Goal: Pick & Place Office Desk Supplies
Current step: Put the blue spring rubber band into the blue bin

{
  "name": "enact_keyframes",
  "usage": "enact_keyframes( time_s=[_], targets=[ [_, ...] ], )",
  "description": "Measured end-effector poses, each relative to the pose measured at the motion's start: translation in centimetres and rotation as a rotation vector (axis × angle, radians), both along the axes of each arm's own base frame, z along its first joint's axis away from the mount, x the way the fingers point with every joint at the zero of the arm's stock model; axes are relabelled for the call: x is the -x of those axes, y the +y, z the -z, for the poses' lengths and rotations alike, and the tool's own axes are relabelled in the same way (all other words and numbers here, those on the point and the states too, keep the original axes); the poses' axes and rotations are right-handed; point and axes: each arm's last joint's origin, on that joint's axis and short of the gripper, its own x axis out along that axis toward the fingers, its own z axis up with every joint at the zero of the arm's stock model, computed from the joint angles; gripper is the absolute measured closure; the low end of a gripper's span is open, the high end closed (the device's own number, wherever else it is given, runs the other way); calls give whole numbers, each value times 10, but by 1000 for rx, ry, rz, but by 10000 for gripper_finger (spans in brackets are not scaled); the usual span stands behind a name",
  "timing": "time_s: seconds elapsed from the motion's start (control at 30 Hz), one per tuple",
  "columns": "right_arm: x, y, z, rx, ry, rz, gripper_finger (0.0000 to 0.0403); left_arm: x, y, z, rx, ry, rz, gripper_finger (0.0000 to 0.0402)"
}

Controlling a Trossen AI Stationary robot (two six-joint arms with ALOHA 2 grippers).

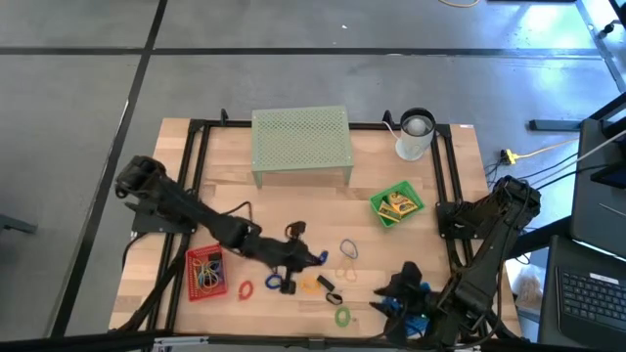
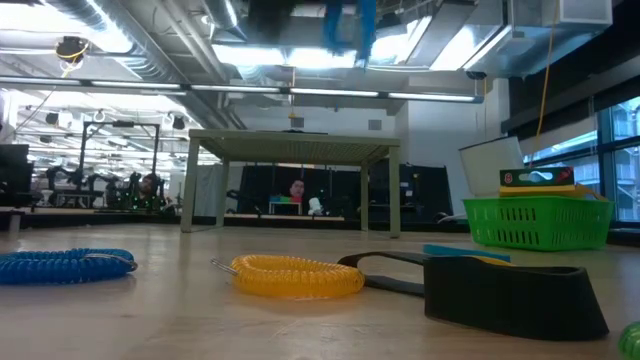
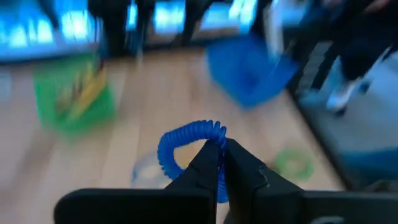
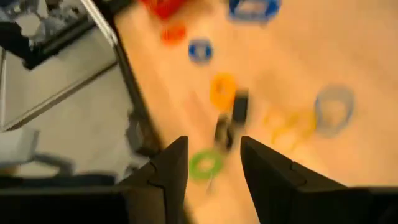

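On a pale wooden table (image 1: 293, 200) in a bright, ceiling-lit workshop, the left gripper (image 3: 221, 163) pinches a blue coiled ring (image 3: 186, 140), lifted near the table's front middle. The right gripper (image 4: 213, 158) hovers with fingers apart over the front right, to the right of a green ring (image 4: 206, 163). An orange ring (image 2: 297, 275) lies nearby; a red tray (image 1: 205, 274) sits front left.
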Motion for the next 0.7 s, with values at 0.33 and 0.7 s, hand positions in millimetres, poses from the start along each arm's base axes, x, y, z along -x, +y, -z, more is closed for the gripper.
enact_keyframes(
  time_s=[0.33,0.7],
  targets=[
    [-18,-2,-13,463,-201,-116,254,23,-56,-39,-67,-397,215,393],
    [-71,-25,-23,400,-185,-290,174,25,-62,-39,-85,-431,284,393]
  ],
)
